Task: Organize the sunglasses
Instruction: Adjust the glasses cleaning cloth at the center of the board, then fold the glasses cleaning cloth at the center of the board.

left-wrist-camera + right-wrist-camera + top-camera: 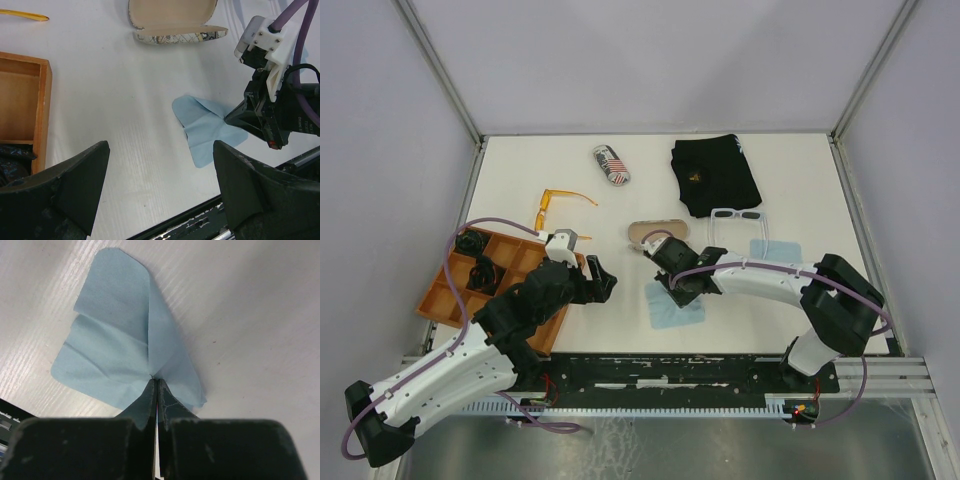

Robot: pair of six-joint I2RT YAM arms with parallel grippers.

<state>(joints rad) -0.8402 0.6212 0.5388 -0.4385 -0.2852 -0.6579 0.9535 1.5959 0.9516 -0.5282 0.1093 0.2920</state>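
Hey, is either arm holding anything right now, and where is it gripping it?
The right gripper is shut on the light blue cloth, pinching a bunched-up fold of it between its fingertips. The left gripper is open and holds nothing.

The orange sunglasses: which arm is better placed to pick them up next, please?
Left. The orange sunglasses lie on the left side of the table, nearer the left gripper, which is open and empty. The right gripper is shut on the light blue cloth.
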